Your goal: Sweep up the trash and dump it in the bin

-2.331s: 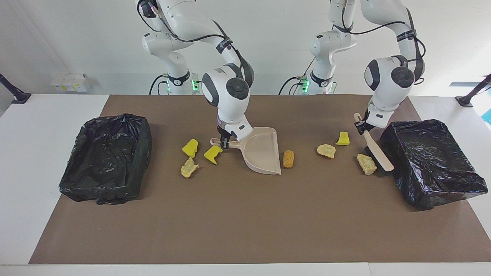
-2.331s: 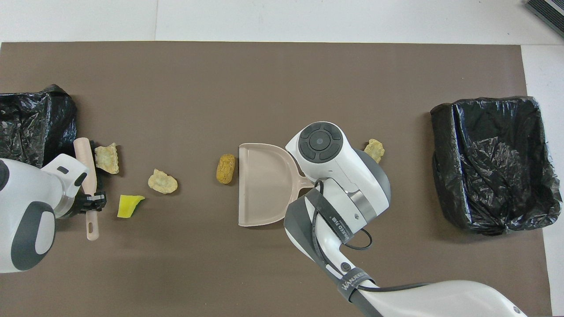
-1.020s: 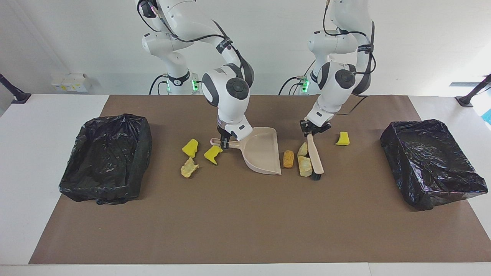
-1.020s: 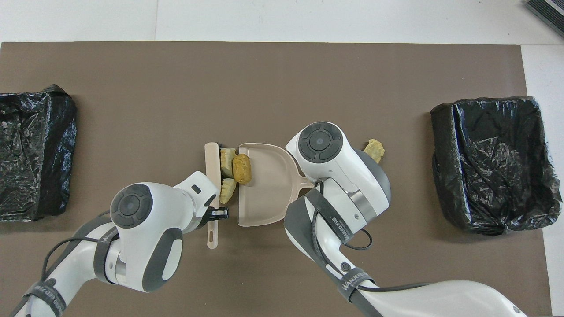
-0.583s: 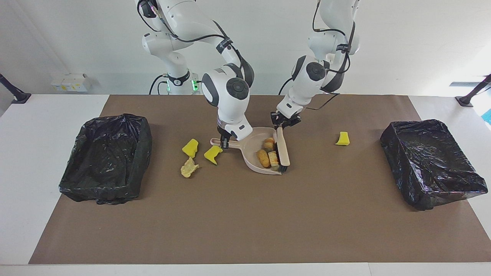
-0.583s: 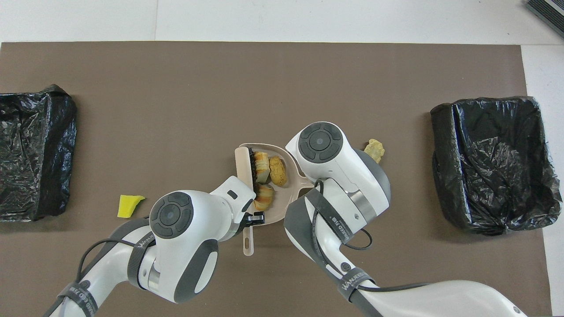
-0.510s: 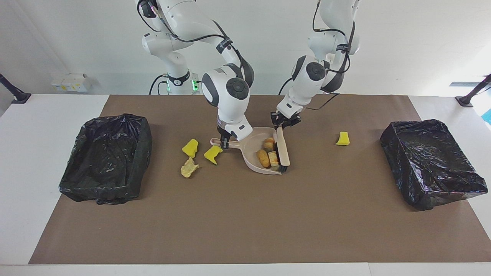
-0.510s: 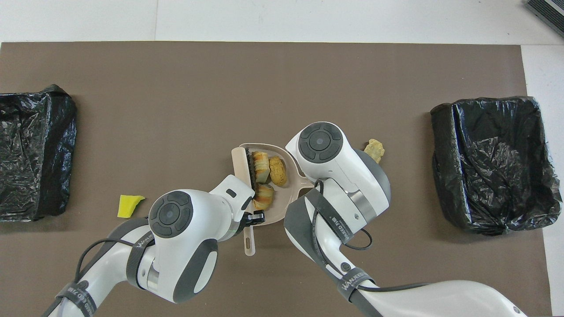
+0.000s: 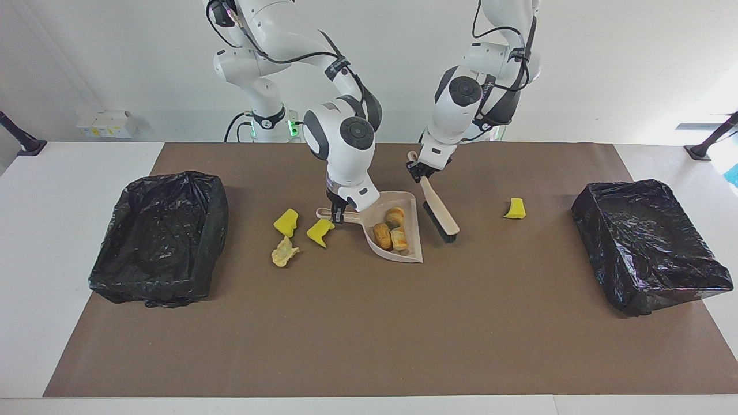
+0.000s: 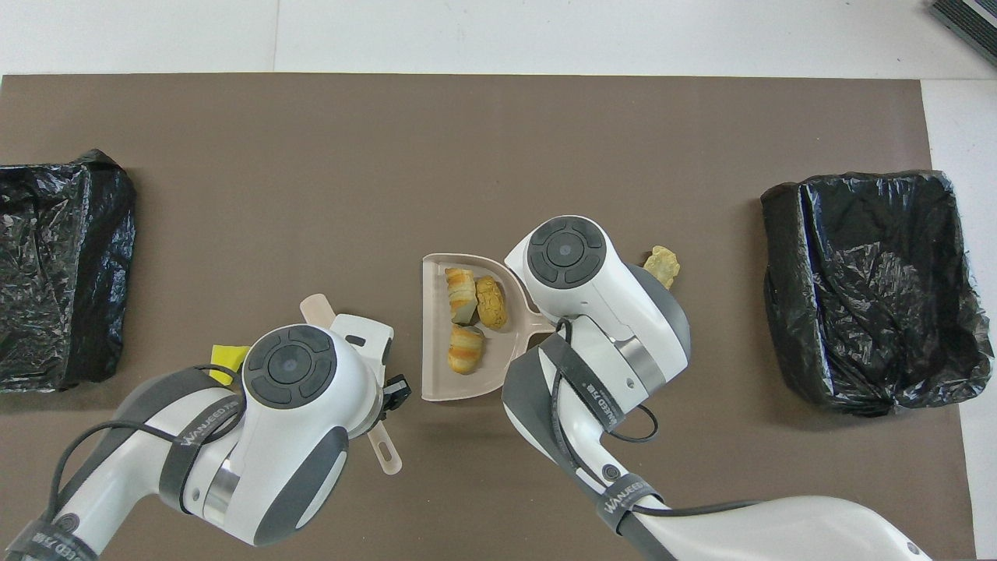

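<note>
Holding: left hand (image 9: 416,169) brush (image 9: 440,212), right hand (image 9: 338,215) dustpan (image 9: 403,251) | trash (image 9: 390,232): three panned, four loose

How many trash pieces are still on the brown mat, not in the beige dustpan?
4: one yellow sponge bit toward the left arm's end; two yellow sponge bits and a tan bread-like lump beside the dustpan handle, toward the right arm's end.

A lab — two robot arms (image 9: 346,132), bare white walls.
</note>
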